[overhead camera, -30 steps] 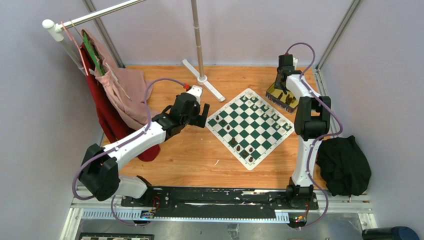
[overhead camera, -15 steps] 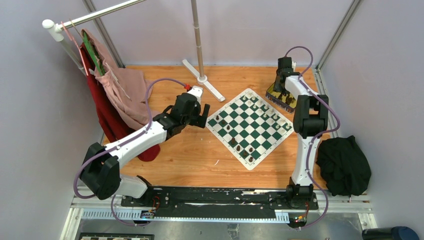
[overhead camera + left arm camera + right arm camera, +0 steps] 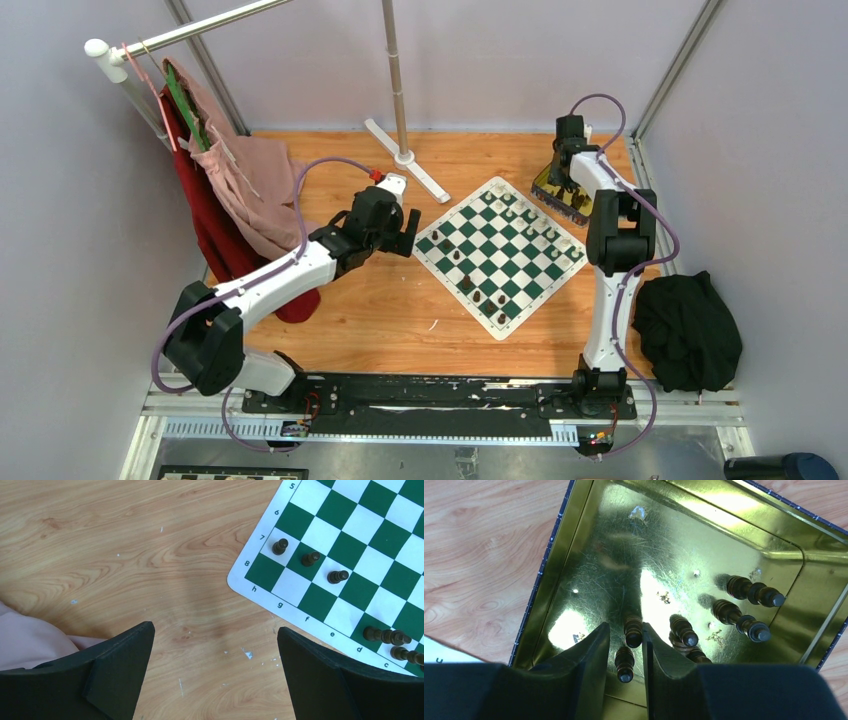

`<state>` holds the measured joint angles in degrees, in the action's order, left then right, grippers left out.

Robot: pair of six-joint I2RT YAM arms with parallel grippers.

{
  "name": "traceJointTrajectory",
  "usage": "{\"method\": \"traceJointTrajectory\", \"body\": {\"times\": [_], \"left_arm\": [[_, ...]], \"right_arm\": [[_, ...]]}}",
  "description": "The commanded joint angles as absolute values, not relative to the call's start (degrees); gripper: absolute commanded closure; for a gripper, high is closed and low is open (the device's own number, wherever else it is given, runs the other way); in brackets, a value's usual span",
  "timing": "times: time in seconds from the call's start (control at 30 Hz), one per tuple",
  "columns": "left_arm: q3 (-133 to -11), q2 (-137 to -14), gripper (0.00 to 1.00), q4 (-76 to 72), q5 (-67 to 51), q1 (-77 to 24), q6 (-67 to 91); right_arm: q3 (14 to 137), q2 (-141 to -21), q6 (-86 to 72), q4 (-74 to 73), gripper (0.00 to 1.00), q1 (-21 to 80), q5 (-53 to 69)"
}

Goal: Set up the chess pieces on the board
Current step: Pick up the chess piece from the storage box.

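The green-and-white board [image 3: 500,255] lies on the wooden table, and its corner shows in the left wrist view [image 3: 350,545]. Dark pieces [image 3: 310,558] stand along its near-left rows, and white pieces [image 3: 522,215] stand on its far-right side. My left gripper [image 3: 404,232] [image 3: 215,630] is wide open and empty over bare wood just left of the board's corner. My right gripper [image 3: 562,170] [image 3: 625,627] is down inside the gold tin [image 3: 589,545]. Its fingers stand narrowly apart around dark pieces [image 3: 633,631], with small gaps still showing. More dark pieces [image 3: 744,617] lie in the tin.
A clothes rack with pink and red garments [image 3: 230,185] stands at the left, and pink cloth [image 3: 25,640] reaches into the left wrist view. The rack's white foot [image 3: 405,158] is behind the board. A black cloth [image 3: 690,330] lies at the right edge.
The right arm has shifted slightly over the tin. The left arm has barely moved.
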<state>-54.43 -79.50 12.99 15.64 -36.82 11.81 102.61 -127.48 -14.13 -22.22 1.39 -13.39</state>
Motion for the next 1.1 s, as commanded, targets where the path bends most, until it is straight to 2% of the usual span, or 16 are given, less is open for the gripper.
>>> {"method": "traceJointTrajectory", "body": {"times": [0.0, 0.1, 0.37, 0.43, 0.83, 1.07], "left_arm": [[-56.2, -80.3, 0.0, 12.4, 15.4, -36.5, 12.8], [-56.2, -80.4, 0.0, 12.3, 15.3, -36.5, 13.1], [-56.4, -80.2, 0.0, 13.0, 15.5, -36.5, 13.6], [-56.7, -80.1, 0.0, 13.3, 15.6, -36.5, 13.7], [-55.9, -77.7, 0.0, 14.5, 16.5, -36.5, 14.3], [-54.6, -76.2, 0.0, 14.6, 16.6, -36.5, 15.2]], "right_arm": [[104.2, -128.9, -14.6, -22.8, 0.67, 0.5, -12.6], [104.0, -128.9, -14.6, -22.8, 0.7, 0.6, -12.4], [103.8, -128.8, -14.3, -22.8, 0.91, -1.4, -12.0], [103.8, -128.5, -14.3, -22.8, 0.93, -1.4, -12.0], [104.7, -127.1, -14.2, -22.6, 1.0, -1.4, -10.5], [104.8, -125.7, -14.1, -21.5, 1.0, -1.5, -9.4]]}}
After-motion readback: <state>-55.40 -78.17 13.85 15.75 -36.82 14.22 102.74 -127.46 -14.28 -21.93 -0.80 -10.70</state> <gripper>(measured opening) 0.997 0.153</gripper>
